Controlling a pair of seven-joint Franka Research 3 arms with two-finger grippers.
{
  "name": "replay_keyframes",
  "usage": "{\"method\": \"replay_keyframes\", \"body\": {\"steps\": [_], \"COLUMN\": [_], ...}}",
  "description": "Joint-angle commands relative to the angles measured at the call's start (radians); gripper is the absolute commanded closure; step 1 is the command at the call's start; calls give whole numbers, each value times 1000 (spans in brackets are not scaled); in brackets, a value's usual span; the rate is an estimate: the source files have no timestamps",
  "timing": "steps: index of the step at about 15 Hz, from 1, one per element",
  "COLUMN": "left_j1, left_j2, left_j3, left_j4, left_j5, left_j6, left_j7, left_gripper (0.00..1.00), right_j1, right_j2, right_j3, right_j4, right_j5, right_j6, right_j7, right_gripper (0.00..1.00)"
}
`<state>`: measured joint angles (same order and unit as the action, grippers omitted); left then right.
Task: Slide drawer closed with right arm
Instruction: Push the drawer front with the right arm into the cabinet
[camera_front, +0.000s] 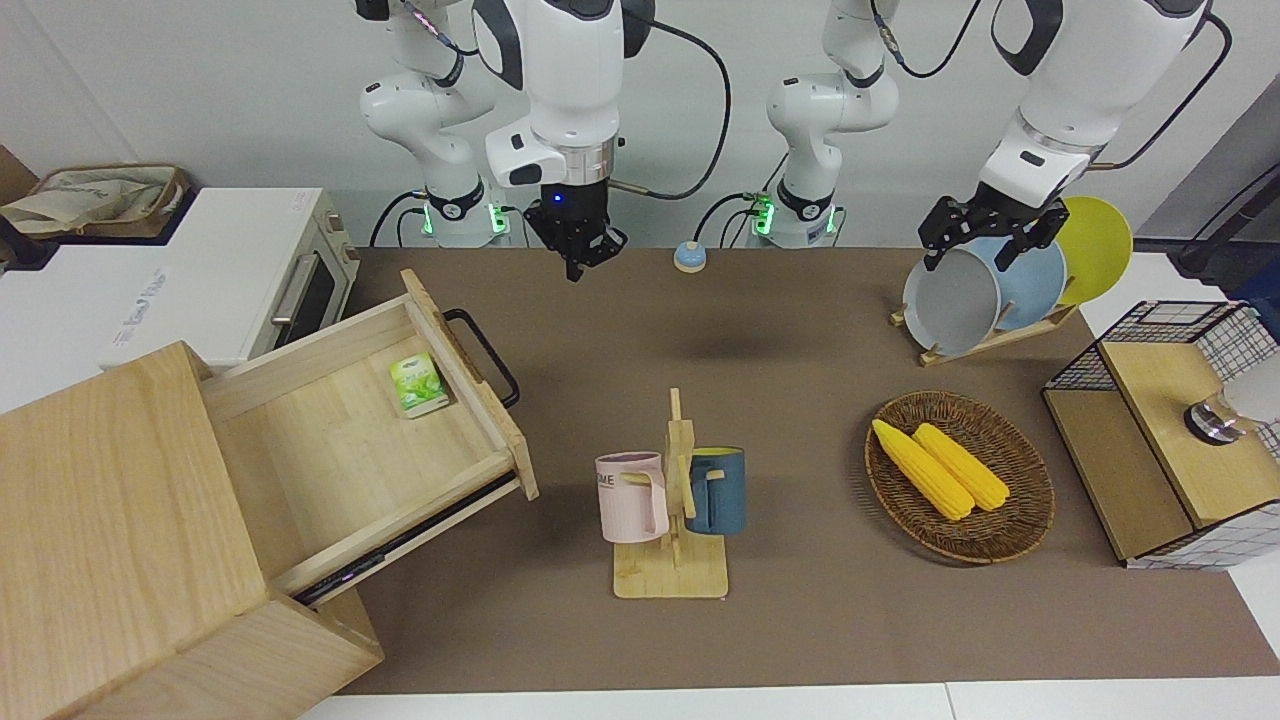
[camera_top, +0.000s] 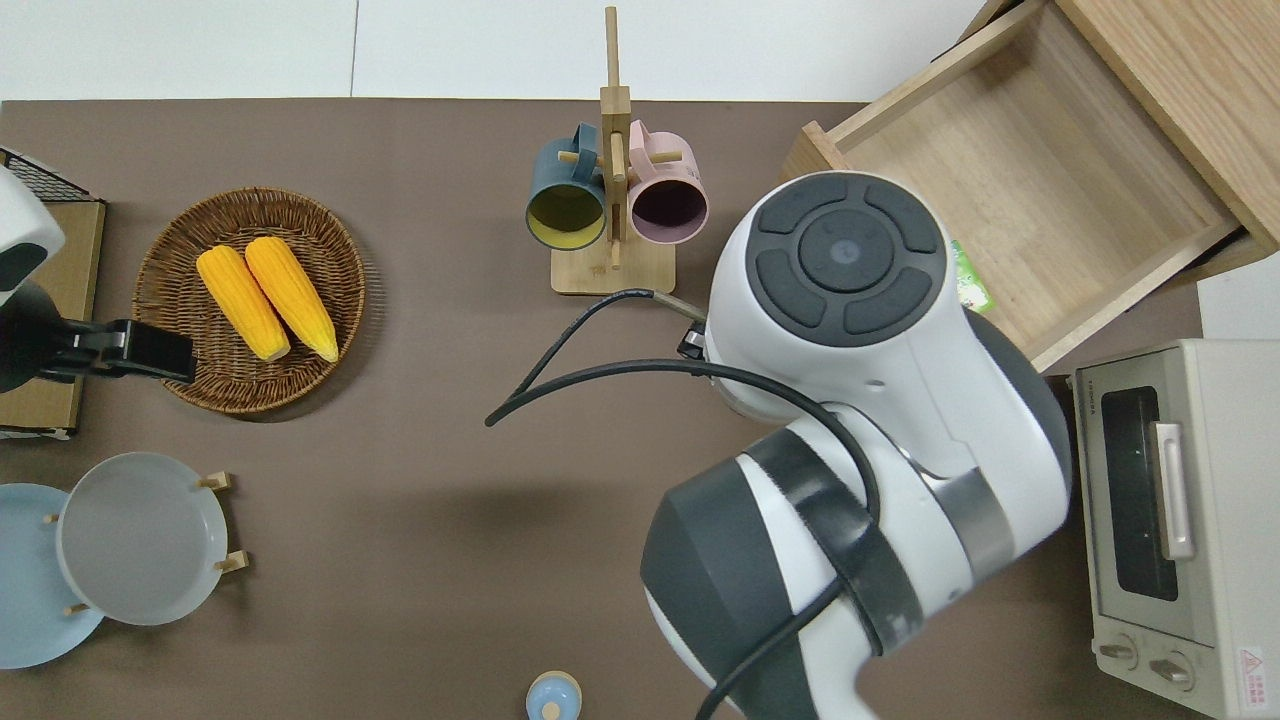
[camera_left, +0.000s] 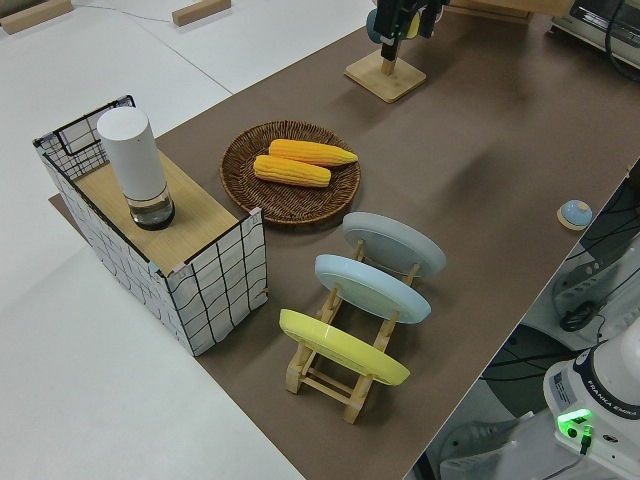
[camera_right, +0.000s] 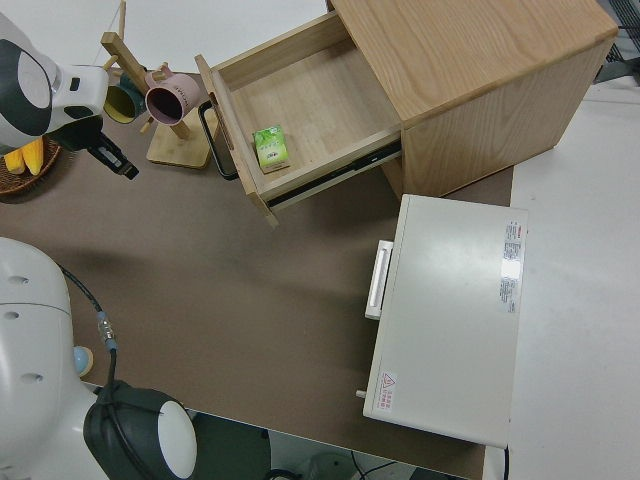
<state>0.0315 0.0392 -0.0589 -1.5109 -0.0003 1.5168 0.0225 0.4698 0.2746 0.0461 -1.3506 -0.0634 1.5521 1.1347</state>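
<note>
Clock frame: overhead view, 12 o'clock farthest from the robots, centred on the drawer's handle (camera_front: 483, 355).
Drawer (camera_top: 1020, 190): pulled far out, front panel facing 7 to 8 o'clock.
7 to 8 o'clock: bare brown table (camera_top: 420, 420), wide open; right gripper (camera_front: 577, 262) up in the air over it, nothing between it and the handle.
9 to 10 o'clock: mug stand (camera_top: 612, 200) near the panel's corner, a strip of bare table between.
4 o'clock: toaster oven (camera_top: 1150, 520) near the drawer's side wall, only a narrow strip between.
Handle: bowed off the panel, gap under the bar.
Inside drawer: green packet (camera_front: 417, 384) against the front panel, otherwise bare floor.
</note>
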Motion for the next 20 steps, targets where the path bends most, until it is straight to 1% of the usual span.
{"method": "replay_keyframes", "body": {"steps": [1, 2, 4, 6, 9, 12, 16, 20], "left_j1": [5, 5, 5, 5, 5, 5, 5, 5], "left_j2": [11, 11, 11, 11, 11, 11, 11, 11], "left_j3": [-7, -7, -7, -7, -7, -7, -7, -7], "left_j4": [26, 26, 24, 24, 26, 24, 26, 26], "left_j5": [17, 17, 17, 17, 17, 17, 17, 17], "left_j6": [-20, -20, -20, -20, -20, -20, -20, -20], "left_j7": [10, 10, 10, 10, 10, 10, 10, 10], "left_gripper": [7, 7, 7, 7, 7, 7, 7, 7], "right_j1": [4, 1, -7, -14, -23, -54, -62, -92], "right_j2": [14, 18, 32, 50, 66, 71, 83, 86], "right_j3": [-3, -3, -5, -5, -14, -18, -20, -20], "right_j4": [-54, -64, -68, -70, -70, -70, -70, -68], "right_j5": [-16, -12, -6, -1, 11, 72, 60, 57], "right_j6": [69, 85, 111, 129, 174, 187, 189, 189], "right_j7": [138, 164, 218, 247, 304, 303, 290, 268], "right_gripper": [1000, 1000, 1000, 1000, 1000, 1000, 1000, 1000]}}
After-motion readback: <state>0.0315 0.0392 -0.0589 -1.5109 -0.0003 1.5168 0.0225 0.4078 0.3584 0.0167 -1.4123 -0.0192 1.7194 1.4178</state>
